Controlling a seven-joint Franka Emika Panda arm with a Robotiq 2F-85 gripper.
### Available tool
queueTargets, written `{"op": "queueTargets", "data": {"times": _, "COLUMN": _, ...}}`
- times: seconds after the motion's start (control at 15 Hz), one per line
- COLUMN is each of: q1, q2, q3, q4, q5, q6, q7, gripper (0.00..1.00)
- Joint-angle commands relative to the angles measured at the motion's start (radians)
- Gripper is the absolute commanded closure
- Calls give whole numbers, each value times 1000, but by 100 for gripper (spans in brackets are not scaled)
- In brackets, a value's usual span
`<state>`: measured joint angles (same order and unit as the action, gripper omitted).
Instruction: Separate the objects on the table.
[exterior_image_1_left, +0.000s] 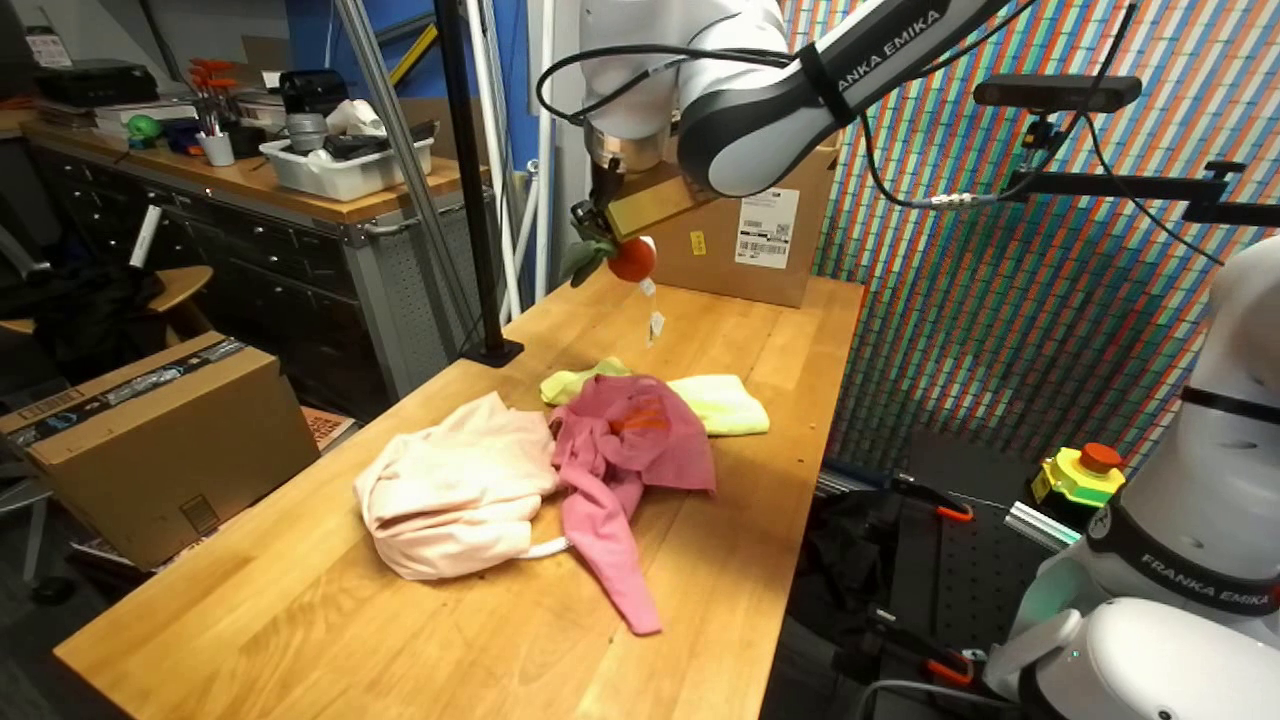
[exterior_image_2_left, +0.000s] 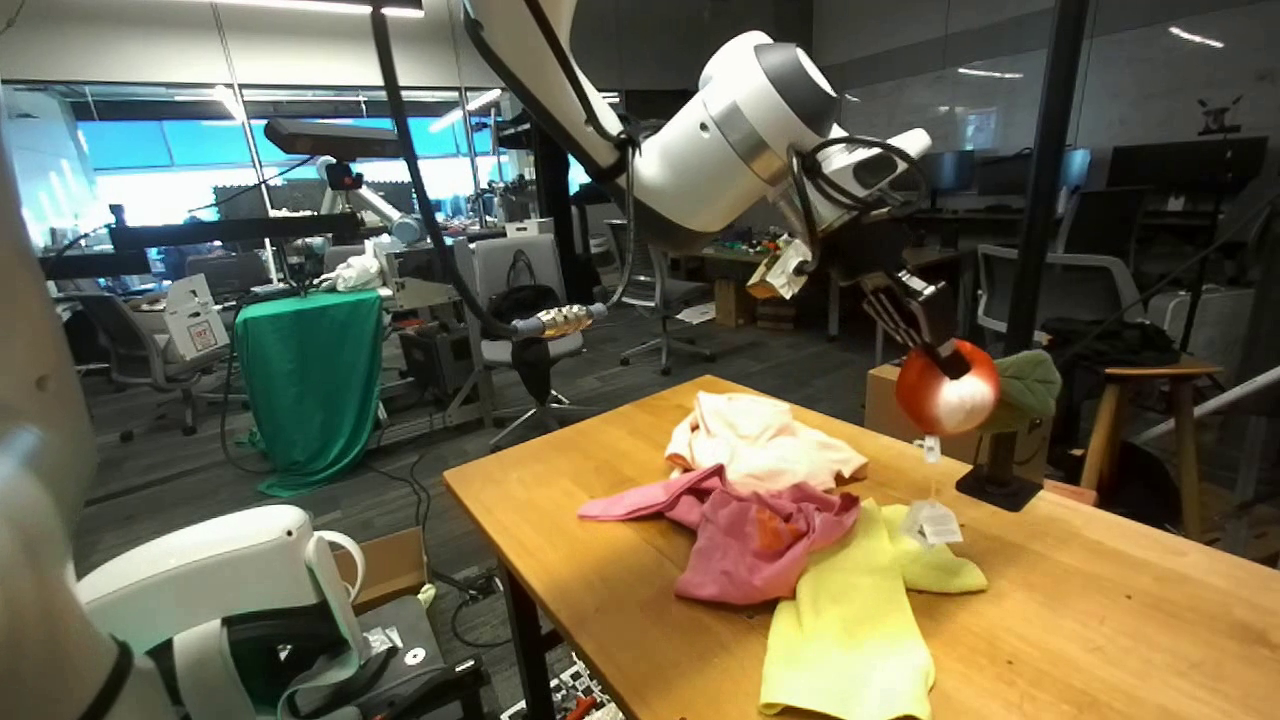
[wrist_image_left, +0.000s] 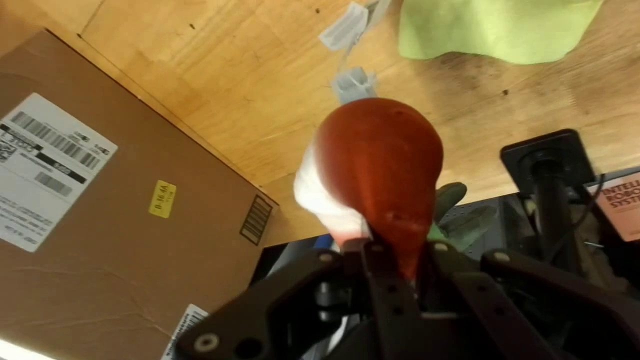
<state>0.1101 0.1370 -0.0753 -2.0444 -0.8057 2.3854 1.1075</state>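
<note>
Above the brown wooden table (exterior_image_2_left: 1110, 580), the black metal gripper (exterior_image_2_left: 948, 360) pinches a seemingly plush, round red-and-white toy (exterior_image_2_left: 940, 398), suggesting separation is underway; next, lower it clear of the crumpled pink-and-yellow cloth pile (exterior_image_1_left: 632, 432).

Red toy (exterior_image_1_left: 632, 260) in hand (exterior_image_1_left: 611, 237), wooden table (exterior_image_1_left: 715, 590) below, pink cloth (exterior_image_1_left: 665, 450) between peach cloth (exterior_image_1_left: 455, 485) and yellow cloth (exterior_image_1_left: 722, 405)

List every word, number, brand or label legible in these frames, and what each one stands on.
"ANKA EMIKA": robot forearm, its start under a strap.
"FRANKA EMIKA": black band on the robot base.
"B-36.4A": yellow sticker on the cardboard box; finer print unreadable.
"INTELL... ROBO... SYST...": orange-pink cover, cut off by the frame edge.
Too small or blurred: shipping label, the tags on the red leafy plush, other background markings.
</note>
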Motion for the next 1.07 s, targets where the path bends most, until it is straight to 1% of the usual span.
{"op": "queueTargets", "data": {"times": 0.0, "q1": -54, "q2": -60, "q3": -14, "q4": -50, "q5": -31, "q6": -8, "q7": 77, "gripper": 96}}
{"op": "queueTargets", "data": {"times": 0.47, "q1": -173, "q2": -87, "q3": -68, "q4": -87, "q5": 2, "q6": -3, "q7": 121, "gripper": 96}}
{"op": "queueTargets", "data": {"times": 0.67, "q1": -217, "q2": -92, "q3": -93, "q4": -96, "q5": 35, "q6": 8, "q7": 132, "gripper": 96}}
{"op": "queueTargets", "data": {"times": 1.0, "q1": -280, "q2": -105, "q3": -128, "q4": -123, "q5": 210, "q6": 61, "q7": 70, "gripper": 97}}
